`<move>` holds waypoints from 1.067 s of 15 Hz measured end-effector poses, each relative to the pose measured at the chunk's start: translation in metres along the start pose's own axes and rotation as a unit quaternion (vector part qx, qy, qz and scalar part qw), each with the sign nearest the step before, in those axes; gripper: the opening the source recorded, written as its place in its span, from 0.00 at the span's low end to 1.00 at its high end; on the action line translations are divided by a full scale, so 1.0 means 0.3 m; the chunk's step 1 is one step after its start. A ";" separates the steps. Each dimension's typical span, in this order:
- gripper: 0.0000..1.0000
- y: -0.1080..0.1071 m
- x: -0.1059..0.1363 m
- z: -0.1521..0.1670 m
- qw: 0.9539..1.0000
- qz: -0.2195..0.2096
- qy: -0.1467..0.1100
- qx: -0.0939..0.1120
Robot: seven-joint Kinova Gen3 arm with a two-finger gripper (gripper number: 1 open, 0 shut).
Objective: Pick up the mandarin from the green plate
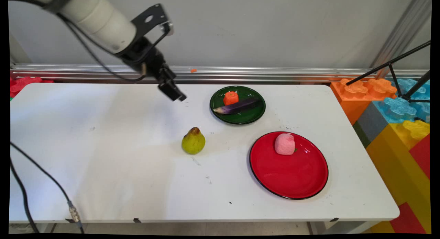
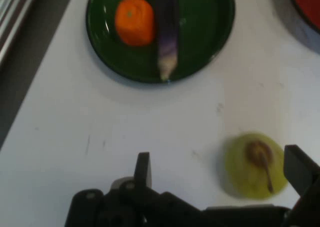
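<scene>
My gripper [image 1: 175, 93] hangs above the table's back middle, open and holding nothing; in the hand view its fingers [image 2: 143, 170] stand wide apart around the gripper's middle [image 2: 220, 172]. A yellow-green pear [image 1: 193, 141] stands upright on the table below and a little nearer than the gripper; it shows between the fingers, close to the right one, as the pear [image 2: 255, 164]. A green plate [image 1: 252, 117] to the gripper's right holds an orange fruit [image 1: 230, 98] and a purple eggplant [image 1: 237, 106]; the hand view shows the plate [image 2: 210, 32], orange fruit [image 2: 134, 21] and eggplant [image 2: 167, 37] ahead.
A red plate [image 1: 292, 177] at the front right carries a pink fruit [image 1: 284, 144]; its rim [image 2: 305, 7] shows in the hand view. Large coloured blocks [image 1: 395, 108] and a black tripod [image 1: 398, 74] stand past the table's right end. A cable [image 1: 41, 173] hangs at the front left.
</scene>
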 end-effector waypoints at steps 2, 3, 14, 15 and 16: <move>1.00 -0.038 0.046 0.042 1.000 -0.011 0.003 0.004; 1.00 -0.059 0.069 0.064 1.000 -0.016 0.004 0.006; 1.00 -0.258 0.185 0.335 1.000 -0.013 0.010 0.007; 1.00 -0.267 0.188 0.367 1.000 -0.010 0.013 0.005; 1.00 -0.273 0.188 0.391 1.000 -0.009 0.015 0.004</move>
